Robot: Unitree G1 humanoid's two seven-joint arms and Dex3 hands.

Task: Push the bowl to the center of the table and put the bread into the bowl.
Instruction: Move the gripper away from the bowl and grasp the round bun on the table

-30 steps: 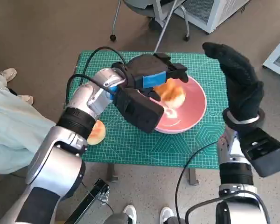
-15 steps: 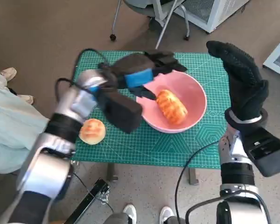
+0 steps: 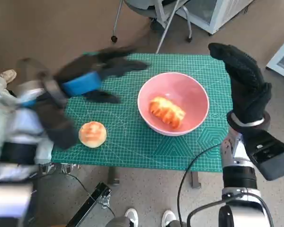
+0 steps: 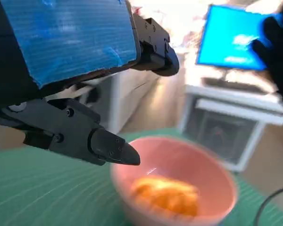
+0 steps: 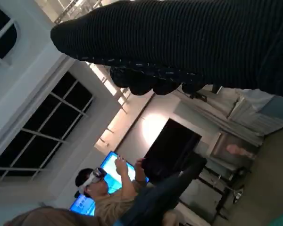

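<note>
The left hand [image 3: 92, 78], fingers apart and empty, hangs blurred above the desk [image 3: 132, 142]. A round bun [image 3: 93, 134] lies outside the pink bowl [image 3: 199, 101]; the bread [image 3: 167, 112] sits inside. The right hand [image 3: 244, 82] is upright, open, likely out of the way.

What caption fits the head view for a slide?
Golden bread roll lies in the pink bowl; blue-taped left hand empty over the green mat.
</note>
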